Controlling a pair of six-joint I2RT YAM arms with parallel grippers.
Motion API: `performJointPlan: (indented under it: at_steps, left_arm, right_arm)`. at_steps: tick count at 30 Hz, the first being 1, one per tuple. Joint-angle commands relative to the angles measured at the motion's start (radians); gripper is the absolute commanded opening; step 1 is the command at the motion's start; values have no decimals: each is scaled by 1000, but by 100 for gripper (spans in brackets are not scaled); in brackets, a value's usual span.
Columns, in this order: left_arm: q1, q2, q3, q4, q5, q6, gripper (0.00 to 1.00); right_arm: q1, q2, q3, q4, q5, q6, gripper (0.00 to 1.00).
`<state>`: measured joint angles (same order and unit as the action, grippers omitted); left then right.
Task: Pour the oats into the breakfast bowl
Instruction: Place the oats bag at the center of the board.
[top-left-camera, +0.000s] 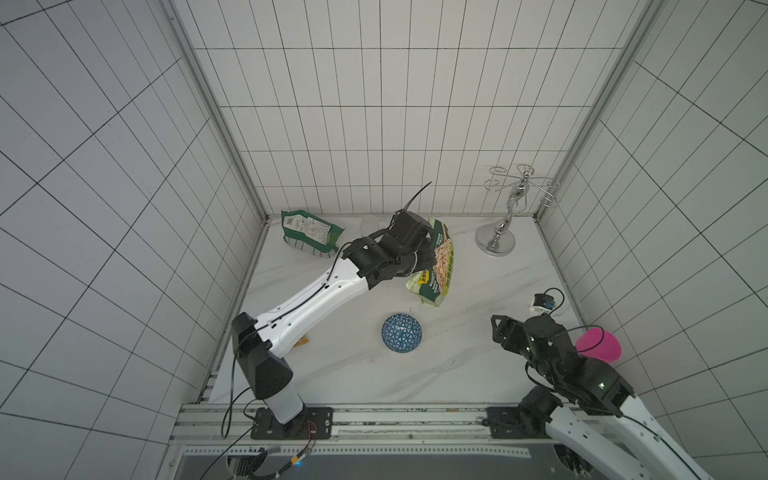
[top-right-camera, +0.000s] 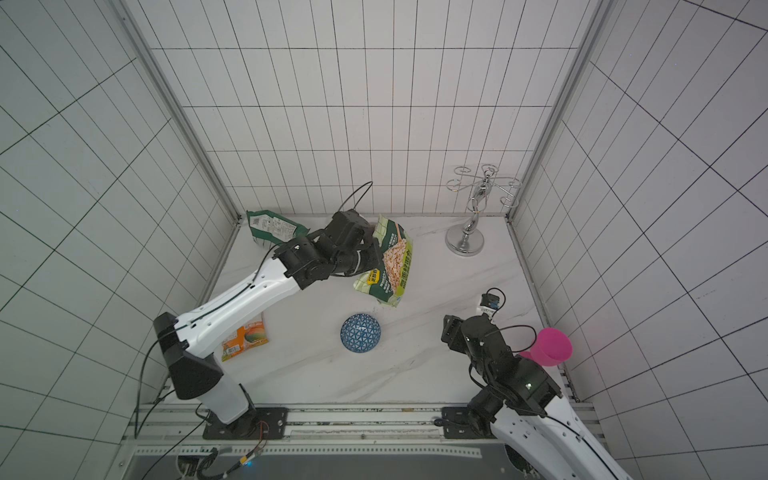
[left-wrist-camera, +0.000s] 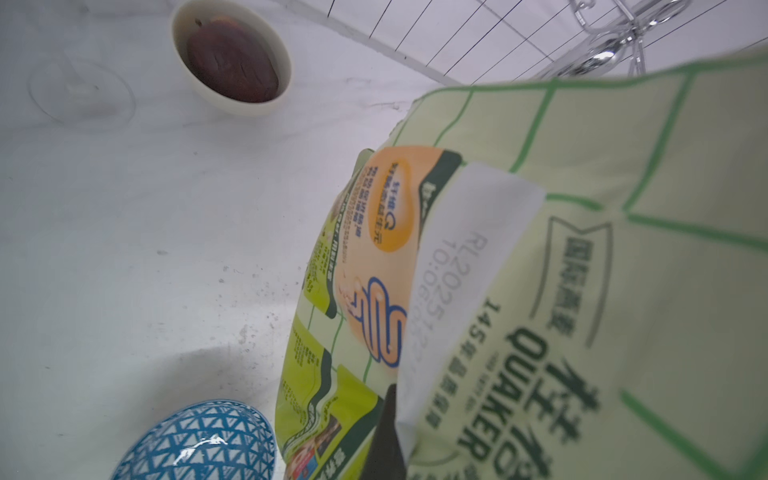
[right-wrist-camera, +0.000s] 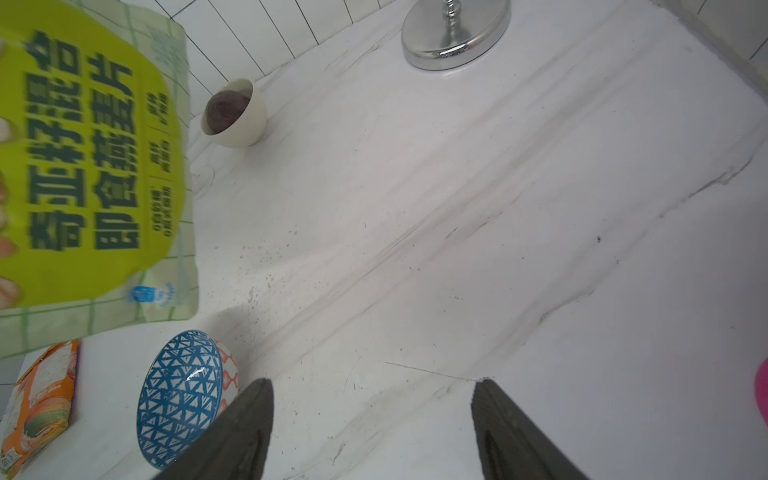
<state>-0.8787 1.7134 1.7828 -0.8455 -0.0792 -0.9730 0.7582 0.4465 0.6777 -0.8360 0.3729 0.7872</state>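
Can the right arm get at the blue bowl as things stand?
Probably yes: the right gripper stands open, bare table lies between it and the blue bowl, and the oat pouch hangs beyond, out of the path.

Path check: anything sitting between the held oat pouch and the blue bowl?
Nothing visible stands between them: only bare, speckled tabletop separates the oat pouch from the blue bowl. In both top views the bowl shows its patterned inside upward, so it looks upright.
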Motion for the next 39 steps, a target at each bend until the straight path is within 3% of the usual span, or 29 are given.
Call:
performJointPlan:
  at_steps: [1, 8, 13, 22, 23, 27, 31, 39]
  left_arm:
    - [-35, 26, 76, 180, -38, -182, 0]
    - [-100, 105, 59, 171, -116, -339, 0]
    - [-108, 102, -27, 174, -131, -466, 0]
    - [-106, 103, -121, 249, -84, -504, 0]
    - [-106, 105, -121, 255, -77, -502, 3]
    - [-104, 111, -120, 283, -47, -457, 37]
    - [-99, 83, -109, 296, -41, -345, 63]
    - [-84, -167, -274, 280, -268, -162, 67]
  right_arm:
    - [-8, -27, 45, -111, 70, 39, 79]
    - [-8, -59, 74, -171, 102, 45, 81]
    - [-8, -57, 63, -173, 82, 49, 81]
    - [-8, -26, 42, -146, 36, 28, 83]
    - [-8, -17, 39, -140, 27, 23, 83]
    - [-8, 18, 40, -122, -14, -1, 84]
    - [-8, 45, 58, -110, -45, -31, 84]
    - [-8, 137, 136, -21, -198, -128, 79]
